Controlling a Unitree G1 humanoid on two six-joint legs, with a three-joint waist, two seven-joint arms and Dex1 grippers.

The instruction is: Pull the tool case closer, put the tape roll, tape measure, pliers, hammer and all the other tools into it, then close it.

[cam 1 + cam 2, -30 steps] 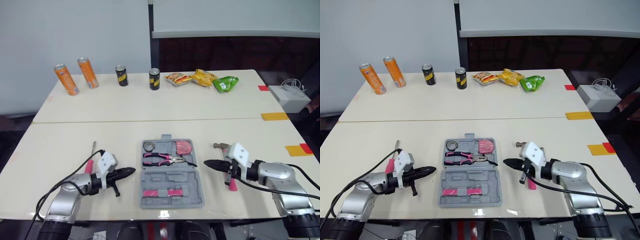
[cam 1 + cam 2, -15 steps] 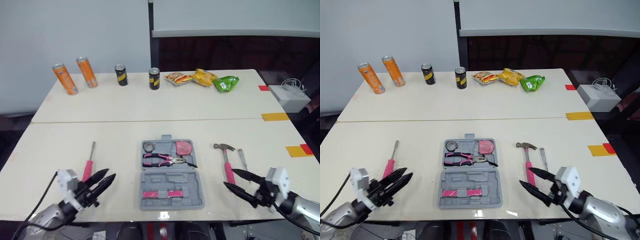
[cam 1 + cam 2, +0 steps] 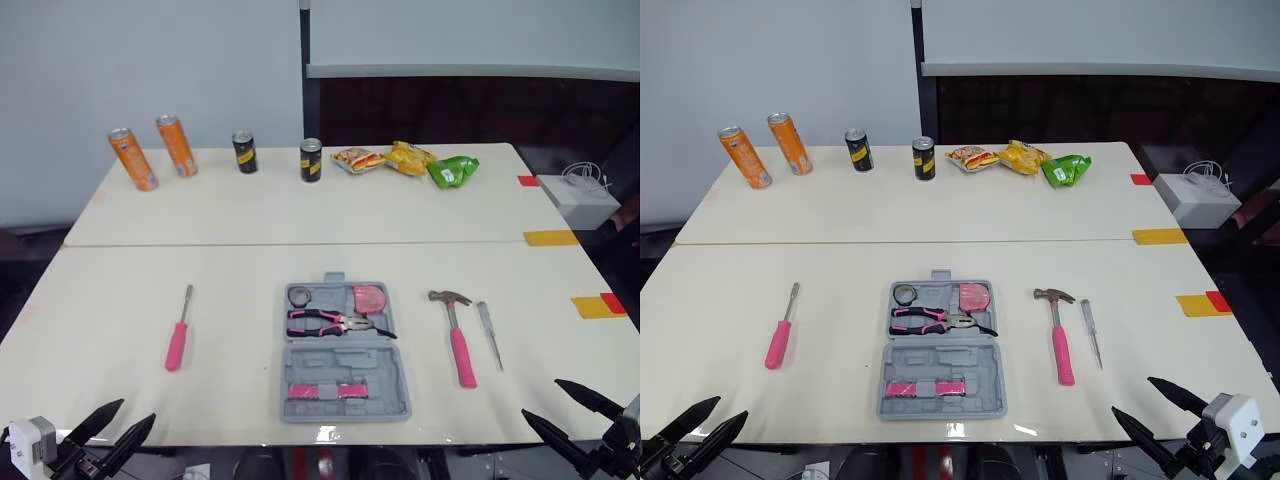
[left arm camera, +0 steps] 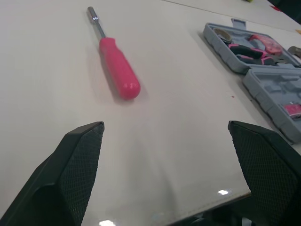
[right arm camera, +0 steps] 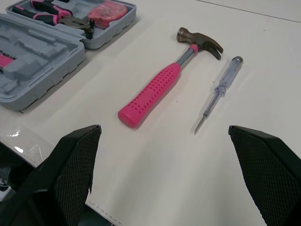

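Observation:
The grey tool case (image 3: 345, 352) lies open at the near middle of the table. Its far half holds the tape roll (image 3: 298, 295), the pink-handled pliers (image 3: 338, 321) and a pink tape measure (image 3: 368, 297); two pink pieces sit in the near half. The pink-handled hammer (image 3: 455, 335) and a clear screwdriver (image 3: 489, 335) lie to the right of the case, a pink nut driver (image 3: 179, 332) to its left. My left gripper (image 3: 128, 418) hangs open past the table's near left edge. At the near right edge my right gripper (image 3: 545, 400) stands open and empty.
On the far table stand two orange cans (image 3: 132, 158), two dark cans (image 3: 310, 159) and snack bags (image 3: 405, 156). A white box (image 3: 578, 197) sits off the right side. Yellow and red tape marks (image 3: 598, 303) line the right edge.
Both arms have drawn back from beside the case to the near table edge, and both grippers have gone from shut to open. The hammer and nut driver now lie uncovered.

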